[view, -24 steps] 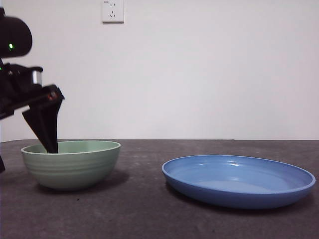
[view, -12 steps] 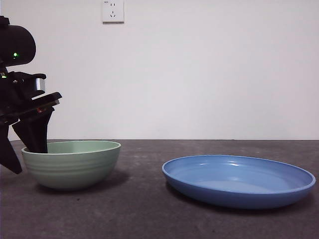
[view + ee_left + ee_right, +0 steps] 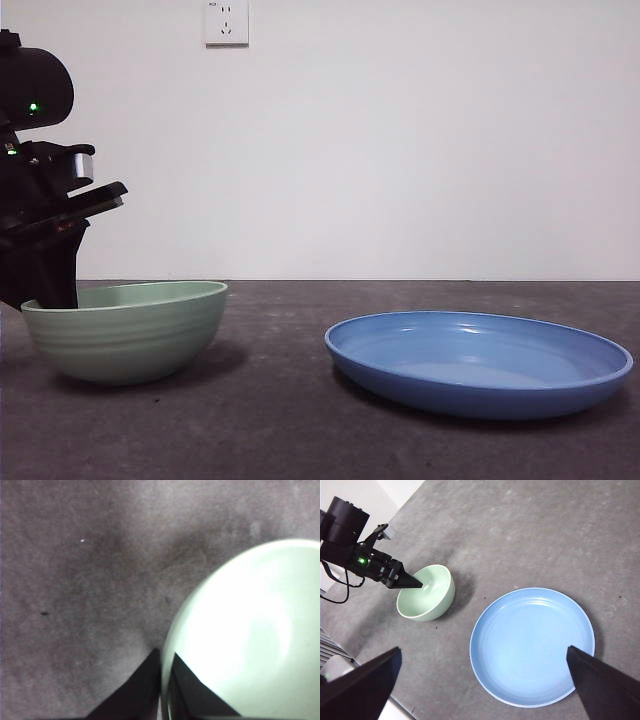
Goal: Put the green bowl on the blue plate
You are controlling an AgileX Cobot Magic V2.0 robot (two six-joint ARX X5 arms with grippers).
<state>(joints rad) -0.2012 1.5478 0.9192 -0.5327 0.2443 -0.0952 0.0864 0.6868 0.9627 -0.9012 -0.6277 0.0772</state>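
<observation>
The blue plate (image 3: 478,362) lies nearest the front camera, flat on the dark table (image 3: 290,430) and bare, well apart from the green bowl (image 3: 126,329), which sits a little farther back on the table toward the other side. The left gripper (image 3: 162,667) is clenched on the bowl's rim (image 3: 167,650): 1 jaw lies inside the bowl, the other outside against its wall. The right gripper (image 3: 480,675) hangs high above the plate with its 2 jaws spread wide, holding nothing. Behind everything stands a white wall with a socket (image 3: 226,21). The step in hand looks like the grasp, just secured. The next move calls for lifting the bowl clear of the table, carrying it sideways over the plate's raised rim, and lowering it centrally.
</observation>
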